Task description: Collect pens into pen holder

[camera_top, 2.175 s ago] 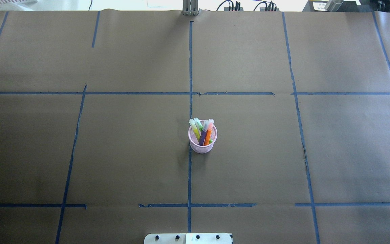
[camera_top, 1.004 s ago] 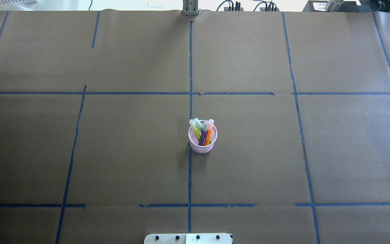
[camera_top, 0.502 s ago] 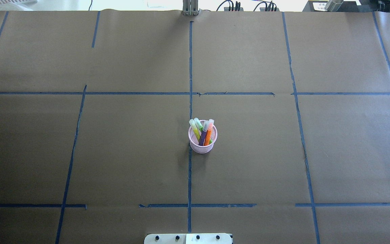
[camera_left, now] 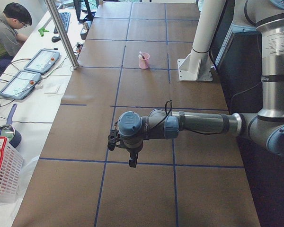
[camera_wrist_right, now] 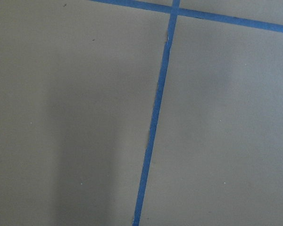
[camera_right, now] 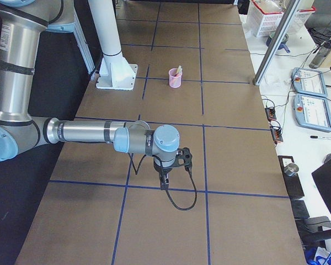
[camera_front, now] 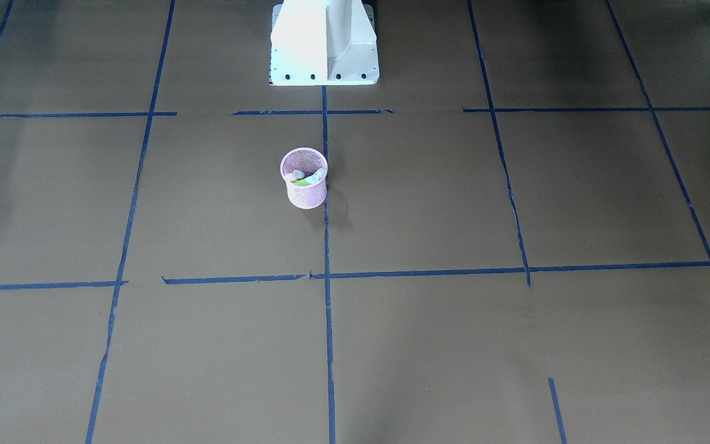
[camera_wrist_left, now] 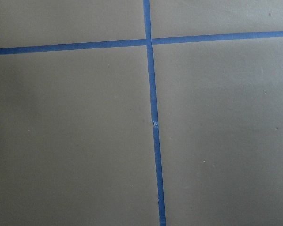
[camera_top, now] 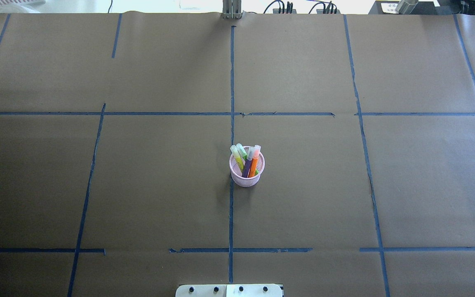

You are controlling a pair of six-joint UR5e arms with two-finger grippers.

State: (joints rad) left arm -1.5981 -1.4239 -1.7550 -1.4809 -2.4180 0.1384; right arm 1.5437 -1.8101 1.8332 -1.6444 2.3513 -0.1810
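Note:
The pink mesh pen holder [camera_top: 246, 177] stands upright near the table's middle, beside the centre tape line; it also shows in the front view [camera_front: 304, 191]. The orange pen [camera_top: 254, 165], the purple pen [camera_top: 248, 166] and the green pen [camera_top: 241, 150] stand inside it with their pale caps up, along with a yellow one [camera_top: 236, 159]. No pen lies on the table. My left gripper [camera_left: 131, 163] shows only in the exterior left view, far from the holder. My right gripper [camera_right: 164, 185] shows only in the exterior right view, also far off. I cannot tell whether either is open or shut.
Brown paper with blue tape lines [camera_top: 232, 82] covers the table. The robot's white base [camera_front: 324, 43] stands at its edge. Both wrist views show only paper and tape. An operator [camera_left: 4, 28], tablets and a white basket [camera_left: 2, 170] are beside the table.
A dark tip of the right arm at the overhead view's right edge has gone out of view. The holder and pens have not moved.

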